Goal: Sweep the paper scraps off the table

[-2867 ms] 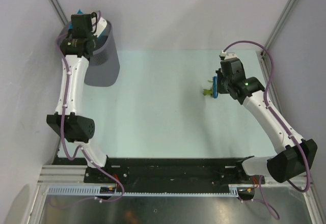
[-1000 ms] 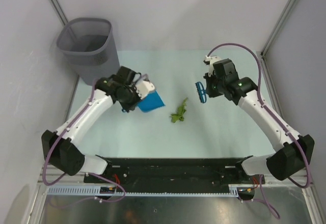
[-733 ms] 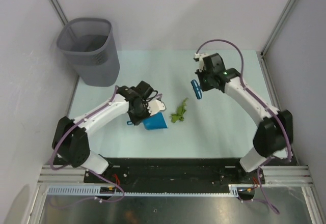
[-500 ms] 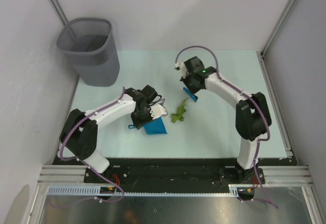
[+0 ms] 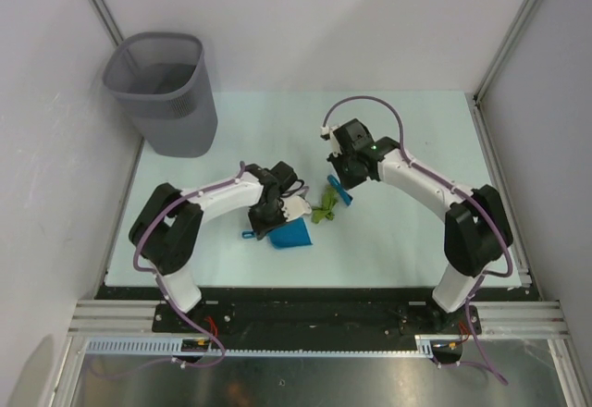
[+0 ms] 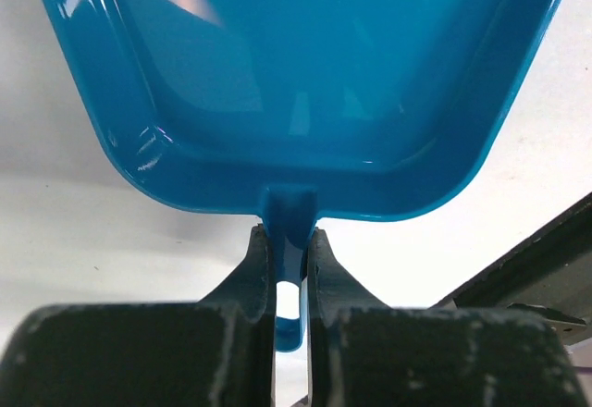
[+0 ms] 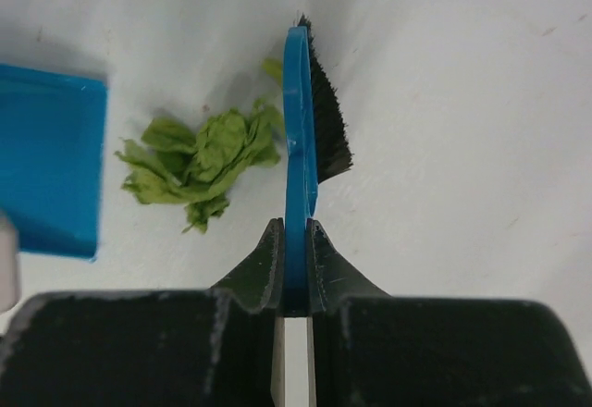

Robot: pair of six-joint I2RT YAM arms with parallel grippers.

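A small bunch of crumpled green paper scraps [image 5: 324,211] lies on the pale green table [image 5: 416,231] near its middle. My left gripper [image 5: 274,213] is shut on the handle of a blue dustpan [image 5: 292,233], which sits just left of the scraps. In the left wrist view the dustpan [image 6: 296,83] fills the top, its handle pinched in my left gripper [image 6: 289,240]. My right gripper [image 5: 348,168] is shut on a blue brush [image 5: 340,191] just right of the scraps. In the right wrist view the brush [image 7: 298,120], held by my right gripper [image 7: 294,236], stands beside the scraps [image 7: 199,153], bristles facing away from them.
A grey mesh wastebasket [image 5: 166,92] stands at the table's far left corner. Metal frame posts rise at the back left and right. The dustpan's edge [image 7: 46,157] shows at the left of the right wrist view, a short gap from the scraps.
The left arm brought the dustpan from the wastebasket down to the table, then right up to the scraps. The right arm carried the brush left and nearer, up against the scraps.
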